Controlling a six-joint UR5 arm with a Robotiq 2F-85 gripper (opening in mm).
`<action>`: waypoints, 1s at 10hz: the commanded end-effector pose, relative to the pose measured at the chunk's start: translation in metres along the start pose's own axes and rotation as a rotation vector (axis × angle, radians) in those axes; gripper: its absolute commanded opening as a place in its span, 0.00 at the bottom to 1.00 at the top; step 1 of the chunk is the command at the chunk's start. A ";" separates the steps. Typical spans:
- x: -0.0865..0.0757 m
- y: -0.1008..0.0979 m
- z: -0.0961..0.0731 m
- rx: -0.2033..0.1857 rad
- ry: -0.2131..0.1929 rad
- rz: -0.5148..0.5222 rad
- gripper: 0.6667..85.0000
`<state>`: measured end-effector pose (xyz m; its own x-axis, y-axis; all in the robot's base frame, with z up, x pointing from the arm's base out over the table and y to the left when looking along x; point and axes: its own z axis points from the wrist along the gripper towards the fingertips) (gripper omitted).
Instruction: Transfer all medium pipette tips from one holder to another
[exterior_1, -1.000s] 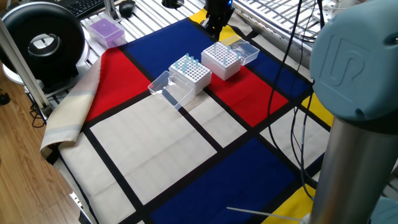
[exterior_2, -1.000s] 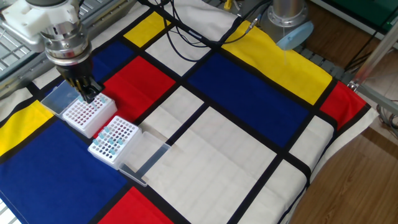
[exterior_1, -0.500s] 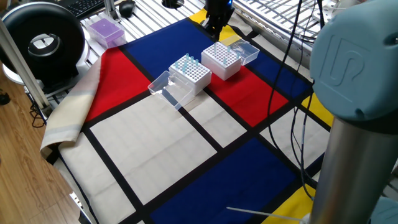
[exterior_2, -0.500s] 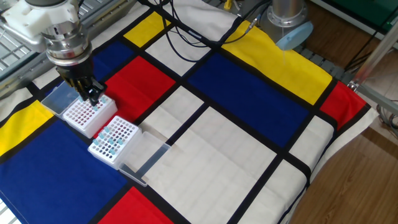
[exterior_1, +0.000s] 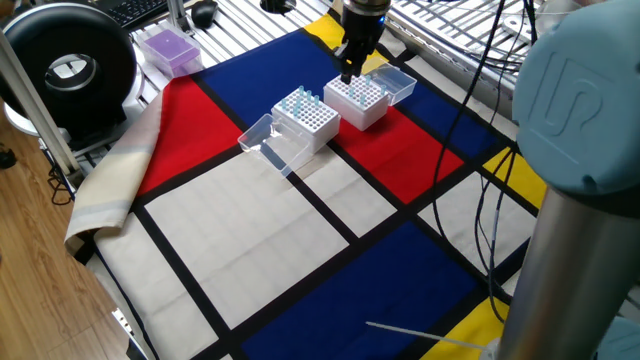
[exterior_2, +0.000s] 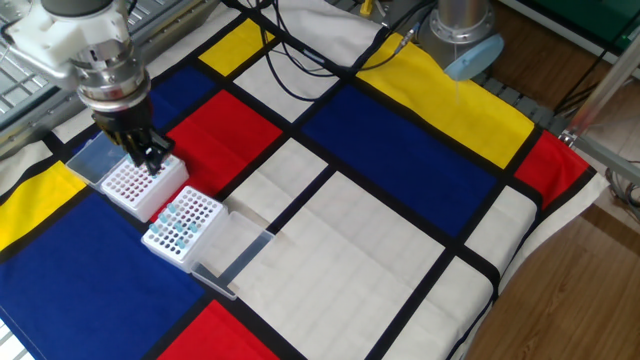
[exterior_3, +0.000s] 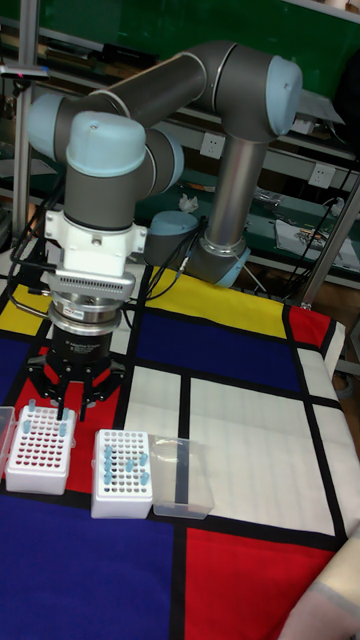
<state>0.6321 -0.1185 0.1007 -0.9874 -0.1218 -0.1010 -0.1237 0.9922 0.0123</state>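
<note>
Right now the gripper (exterior_3: 62, 412) hangs over the far corner of one rack (exterior_3: 40, 446), fingers pointing straight down, so anything it carried would go in along a vertical axis. That rack (exterior_2: 139, 184) is mostly bare holes; in the tall view a couple of pale tips (exterior_3: 45, 409) stand along its back edge, right under the fingers. The other rack (exterior_2: 182, 225) sits just beside it, touching or nearly so, and holds most of the blue tips (exterior_2: 181, 219), upright with their wide ends up, scattered over its grid. Each rack has its clear lid (exterior_2: 232, 258) folded flat on the cloth (exterior_2: 400, 200) on the outer side.

The fingers stand apart, with a clear gap and no tip between them.

My reading: the emptier rack is the target, but the open gripper holds no tip to place at its back row. What matters is that the fingers stay square over one hole, since the holes are tightly packed.

The arm reaches in from the base (exterior_3: 222, 255) behind the table, wrist vertical, flange level above the rack
</note>
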 end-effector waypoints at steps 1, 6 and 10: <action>-0.016 0.022 -0.003 0.004 -0.004 0.044 0.36; -0.037 0.062 0.018 0.025 0.006 0.056 0.35; -0.043 0.061 0.028 0.020 -0.002 0.021 0.34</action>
<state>0.6648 -0.0572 0.0828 -0.9912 -0.0917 -0.0955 -0.0905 0.9958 -0.0159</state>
